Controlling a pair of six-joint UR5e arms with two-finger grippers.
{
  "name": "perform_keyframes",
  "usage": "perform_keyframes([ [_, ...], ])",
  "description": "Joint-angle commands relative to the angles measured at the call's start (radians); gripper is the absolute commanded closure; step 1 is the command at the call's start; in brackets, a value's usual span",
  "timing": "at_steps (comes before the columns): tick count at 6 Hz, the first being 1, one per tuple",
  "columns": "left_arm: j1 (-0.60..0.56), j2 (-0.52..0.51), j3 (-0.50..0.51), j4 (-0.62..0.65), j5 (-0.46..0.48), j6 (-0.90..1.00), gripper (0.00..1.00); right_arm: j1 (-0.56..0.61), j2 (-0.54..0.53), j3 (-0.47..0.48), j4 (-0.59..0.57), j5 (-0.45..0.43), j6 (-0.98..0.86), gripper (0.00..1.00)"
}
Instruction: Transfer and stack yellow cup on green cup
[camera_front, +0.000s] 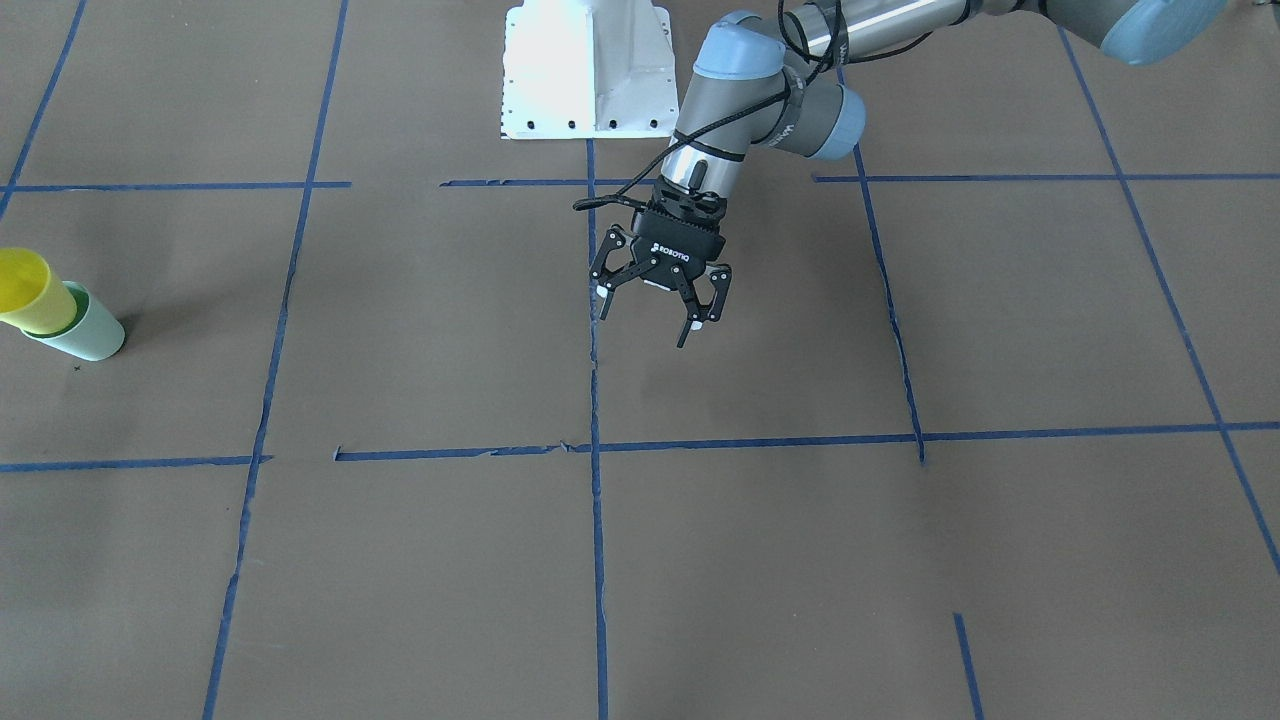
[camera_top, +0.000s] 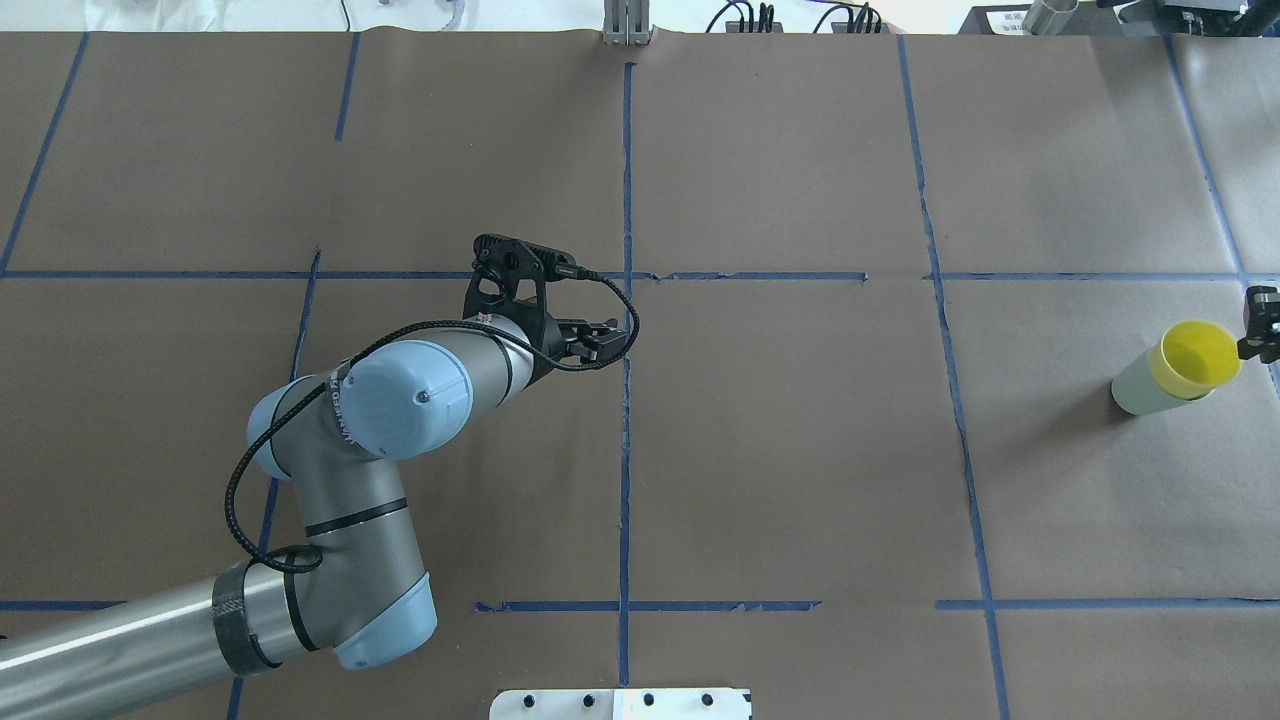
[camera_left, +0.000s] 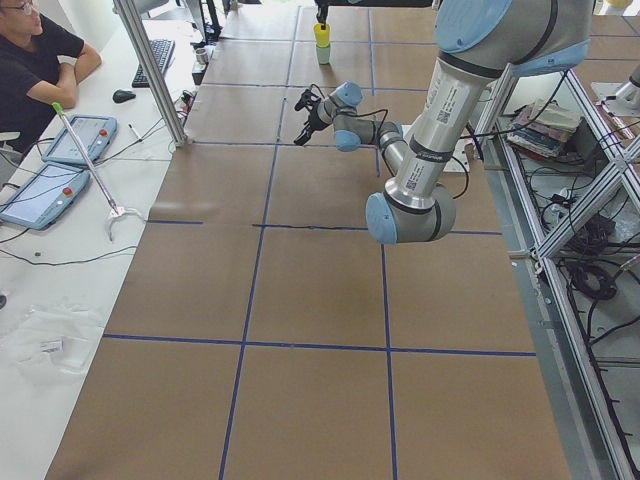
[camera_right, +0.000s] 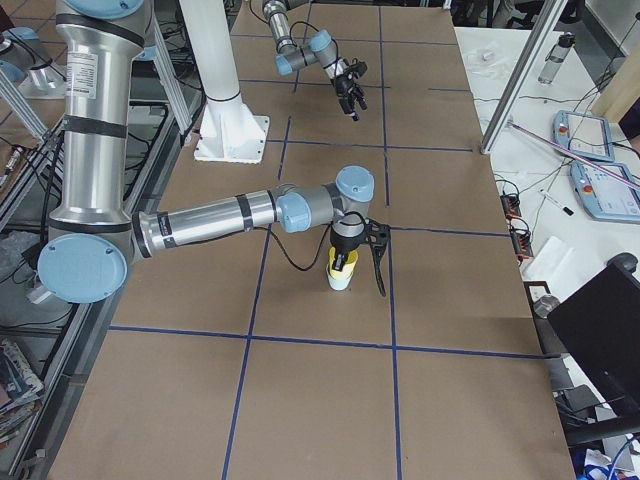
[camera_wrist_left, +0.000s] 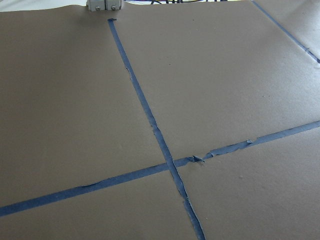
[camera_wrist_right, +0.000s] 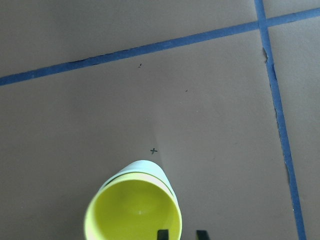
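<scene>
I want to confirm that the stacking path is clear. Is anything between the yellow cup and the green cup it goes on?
Nothing visible does. The yellow cup already sits nested in the green cup, and the pair stands upright. Only the right hand is near, with its fingertips at the yellow rim.

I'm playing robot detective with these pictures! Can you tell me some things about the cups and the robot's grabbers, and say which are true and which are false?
1. The yellow cup sits inside the green cup. True.
2. The left gripper is holding a cup. False: it is open and empty, above the middle of the table.
3. The two cups stand upright on the table. True.
4. The cups are right next to the left gripper. False: they are far from it, on the robot's right side, with the right gripper at the yellow cup's rim.
5. Red tape lines cross the table. False: the tape lines are blue.
</scene>
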Motion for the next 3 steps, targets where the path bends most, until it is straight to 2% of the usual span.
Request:
perform_keyframes([
  [1, -0.011, 0.003, 0.0, 0.003, 0.0, 0.001, 0.01, 0.0, 0.001, 0.0, 0.002, -0.001, 0.0, 0.0],
  [2, -0.044, 0.004, 0.0, 0.058, -0.069, 0.002, 0.01, 0.0, 0.004, 0.011, 0.003, -0.001, 0.0, 0.0],
  [3, -0.104, 0.003, -0.002, 0.178, -0.192, 0.004, 0.01, 0.017, 0.017, 0.015, 0.003, -0.003, -0.001, 0.0],
])
